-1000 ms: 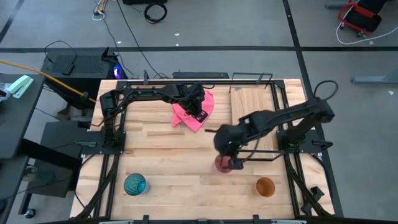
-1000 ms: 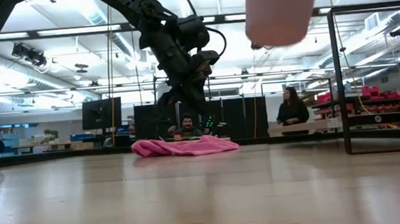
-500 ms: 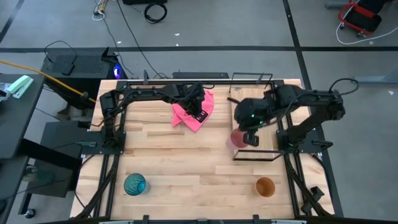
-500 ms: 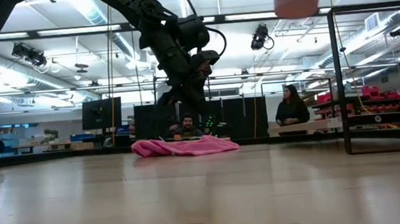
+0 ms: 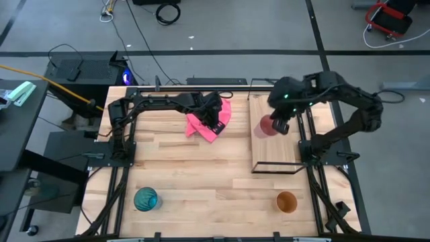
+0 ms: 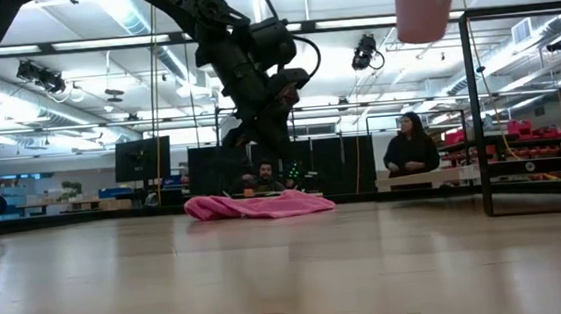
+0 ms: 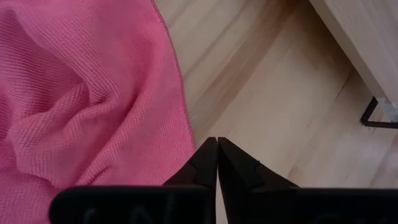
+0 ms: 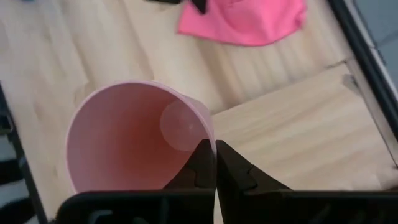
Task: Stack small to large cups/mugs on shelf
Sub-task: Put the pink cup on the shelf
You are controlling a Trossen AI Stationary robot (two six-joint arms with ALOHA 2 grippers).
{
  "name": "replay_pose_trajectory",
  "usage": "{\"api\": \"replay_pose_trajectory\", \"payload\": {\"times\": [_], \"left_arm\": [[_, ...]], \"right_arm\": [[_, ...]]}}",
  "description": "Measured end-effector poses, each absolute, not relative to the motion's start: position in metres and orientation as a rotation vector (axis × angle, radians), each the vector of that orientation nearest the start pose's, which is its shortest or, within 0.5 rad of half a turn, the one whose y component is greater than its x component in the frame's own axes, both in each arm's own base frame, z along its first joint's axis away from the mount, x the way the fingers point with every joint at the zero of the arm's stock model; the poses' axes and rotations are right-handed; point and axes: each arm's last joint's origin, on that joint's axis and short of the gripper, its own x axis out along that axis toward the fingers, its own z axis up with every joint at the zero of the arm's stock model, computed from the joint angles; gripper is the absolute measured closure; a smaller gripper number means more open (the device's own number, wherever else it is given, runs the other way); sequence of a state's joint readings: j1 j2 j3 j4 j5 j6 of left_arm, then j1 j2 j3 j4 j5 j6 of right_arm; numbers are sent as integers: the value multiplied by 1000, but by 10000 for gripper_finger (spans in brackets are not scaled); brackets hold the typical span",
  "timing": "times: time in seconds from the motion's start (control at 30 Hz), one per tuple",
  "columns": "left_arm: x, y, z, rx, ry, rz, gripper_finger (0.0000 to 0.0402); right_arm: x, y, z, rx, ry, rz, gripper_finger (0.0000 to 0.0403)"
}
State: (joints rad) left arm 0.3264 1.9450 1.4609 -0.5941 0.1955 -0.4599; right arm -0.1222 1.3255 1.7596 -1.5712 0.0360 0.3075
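Note:
My right gripper (image 5: 281, 124) is shut on the pink cup (image 5: 266, 126), carried in the air above the shelf (image 5: 279, 138), a light-wood board with a black wire frame at the table's right. The cup also shows in the right wrist view (image 8: 134, 140) and at the top of the low view (image 6: 427, 0). The orange cup (image 5: 287, 201) stands on the table near the front right. The teal-blue cup (image 5: 146, 199) stands near the front left. My left gripper (image 7: 217, 163) is shut and empty, above the table beside the pink cloth (image 5: 209, 119). My right gripper pinches the pink cup's rim wall (image 8: 208, 140), one finger inside the cup and one outside. The fingers come from above, pointing down. The cup hangs upright with its mouth up, lifted clear of the shelf and the table.
The pink cloth (image 7: 81, 99) lies crumpled at the table's far middle, under my left arm. The shelf's black wire frame (image 5: 277, 172) rises at its near and far ends. People sit in the room beyond the table (image 6: 411, 152).
My right gripper has carried the pink cup up and toward the table's far right, from near the front edge beside the shelf to above the shelf board. The cup has stayed upright in the hold. My left arm has kept still.

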Motion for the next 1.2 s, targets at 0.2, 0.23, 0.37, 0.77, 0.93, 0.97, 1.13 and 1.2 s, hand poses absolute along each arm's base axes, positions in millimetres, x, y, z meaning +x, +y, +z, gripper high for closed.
{"api": "replay_pose_trajectory", "payload": {"times": [0.2, 0.23, 0.37, 0.77, 0.93, 0.97, 1.13, 1.2], "left_arm": [[387, 125, 204, -694, 1006, 360, 385], [387, 125, 204, -694, 1006, 360, 383], [387, 125, 204, -693, 1002, 359, 378], [390, 121, 205, -684, 990, 344, 387], [392, 117, 205, -680, 993, 336, 380], [392, 117, 205, -680, 992, 336, 379], [392, 117, 205, -680, 993, 336, 380], [392, 117, 205, -680, 992, 336, 383]], "right_arm": [[157, -32, 410, 413, 1121, -407, 400], [152, -31, 402, 428, 1142, -414, 400], [139, -28, 372, 507, 1197, -420, 400], [152, -17, 300, 563, 1266, -393, 400], [153, -9, 285, 577, 1242, -377, 400], [152, -8, 283, 581, 1250, -380, 400], [149, -1, 275, 597, 1234, -390, 400], [146, 1, 274, 597, 1227, -409, 400]]}}
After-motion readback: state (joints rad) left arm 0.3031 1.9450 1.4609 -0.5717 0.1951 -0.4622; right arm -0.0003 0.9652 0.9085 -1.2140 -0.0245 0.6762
